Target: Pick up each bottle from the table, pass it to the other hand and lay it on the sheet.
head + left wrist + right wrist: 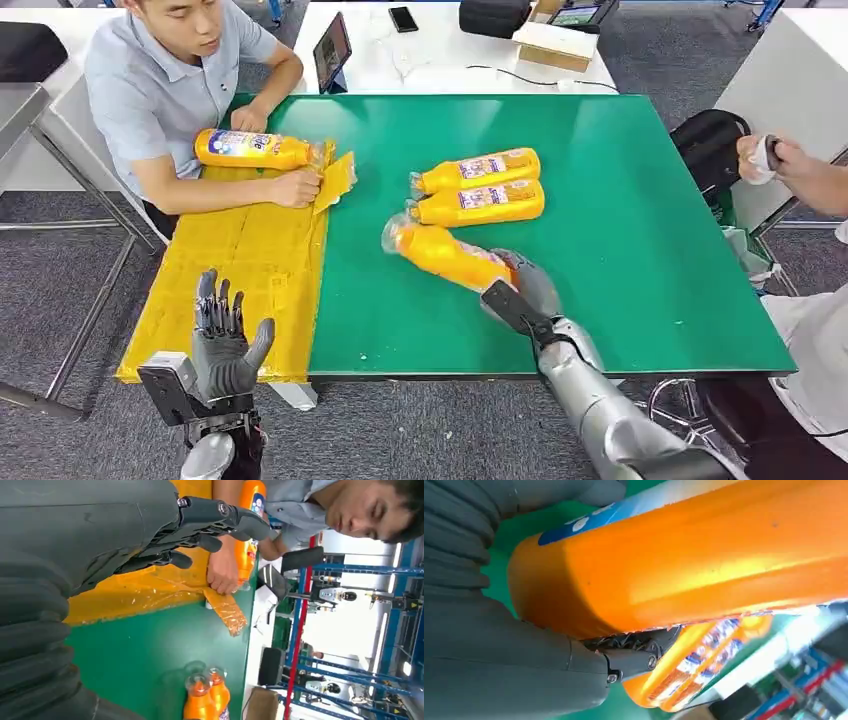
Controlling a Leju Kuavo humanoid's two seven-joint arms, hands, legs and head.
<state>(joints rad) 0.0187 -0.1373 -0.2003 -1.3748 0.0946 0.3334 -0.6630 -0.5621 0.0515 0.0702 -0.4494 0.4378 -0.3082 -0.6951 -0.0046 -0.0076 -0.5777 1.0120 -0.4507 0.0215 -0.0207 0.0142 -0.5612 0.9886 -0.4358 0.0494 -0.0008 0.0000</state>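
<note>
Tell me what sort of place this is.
Probably a robot lab or factory test area: a green work table, blue racking with equipment behind, and a person seated beside the yellow sheet.

High head view, close wrist views

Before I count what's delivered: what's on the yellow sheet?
One bottle lies on the sheet at its far end, a person's hand beside it. Whatever lies beneath the person's arms is hidden.

4 orange bottles (478,171); yellow sheet (240,260); green table (620,230).
</note>
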